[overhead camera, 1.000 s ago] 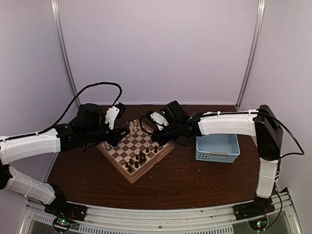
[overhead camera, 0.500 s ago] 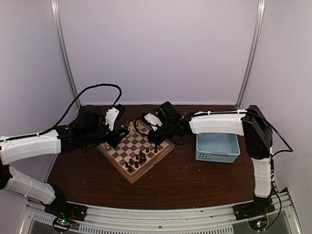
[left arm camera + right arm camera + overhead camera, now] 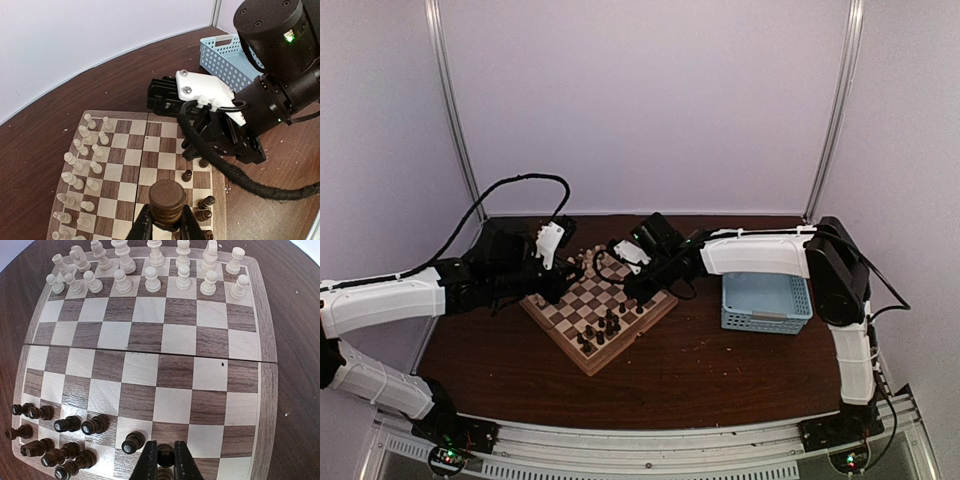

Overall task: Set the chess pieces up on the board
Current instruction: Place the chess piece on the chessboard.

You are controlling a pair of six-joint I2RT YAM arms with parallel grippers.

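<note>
The right arm [image 3: 760,255] now reaches further over the board [image 3: 172,370], the right jaws pinching a dark piece [image 3: 165,455] and the left jaws another dark piece [image 3: 166,200]; cream pieces [image 3: 152,280] stand ready, dark ones [image 3: 65,425] stand upright.

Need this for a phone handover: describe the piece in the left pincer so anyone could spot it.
On the checkered board mid-table, look where the left pincer hangs over the squares. It grips a dark brown piece with a round top. The other dark pieces sit on the board; this one is pinched between two fingers.
</note>
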